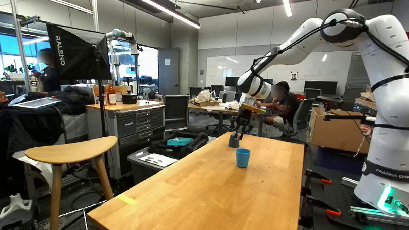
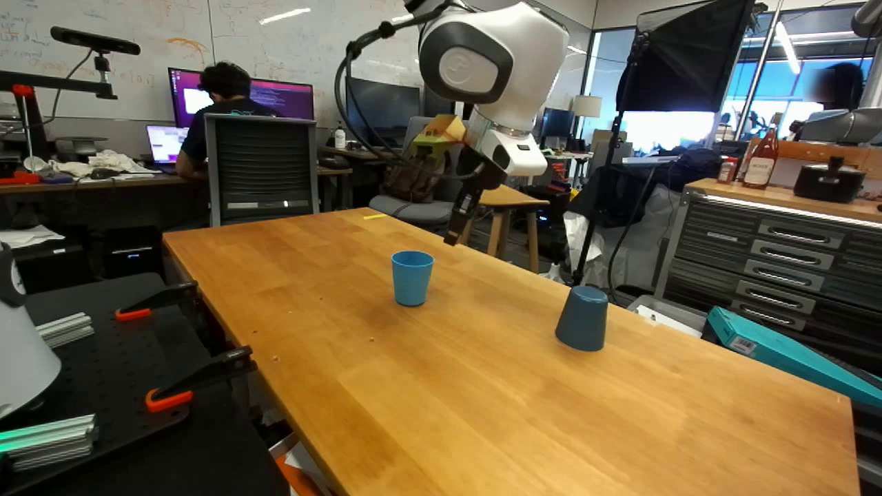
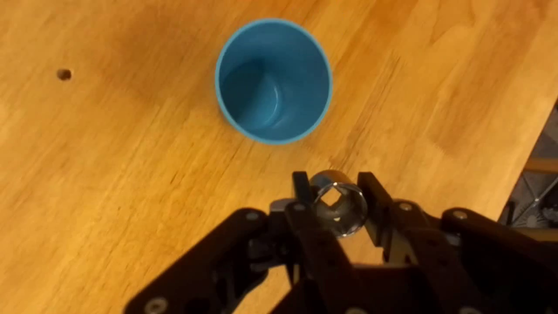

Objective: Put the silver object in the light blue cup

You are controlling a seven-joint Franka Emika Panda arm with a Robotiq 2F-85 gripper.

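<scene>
Wooden table [image 2: 551, 413] bearing, in both exterior views, an inverted dark blue-grey cup [image 2: 582, 320] and, near one corner, a strip of yellow tape [image 1: 127, 199]. Beyond one long edge: a curved-seat wooden stool [image 1: 72, 149], a black softbox [image 1: 84, 53] lettered RALENO, and a drawer cabinet [image 2: 730, 265] supporting a bottle [image 2: 761, 162] and a black lidded pot [image 2: 829, 182]. In an exterior view, a person [image 2: 227, 103], seen from behind, sits in an office chair [image 2: 262, 165] before a lit monitor [image 2: 289, 103]; a whiteboard [image 2: 138, 41] with handwriting extends behind. Wrist view: a small dark spot [image 3: 64, 74] on the table.

Wooden table [image 2: 482, 399], light blue cup [image 2: 412, 281] upright, darker blue cup [image 2: 582, 320] upside down, yellow tape [image 1: 127, 199] near a corner
</scene>
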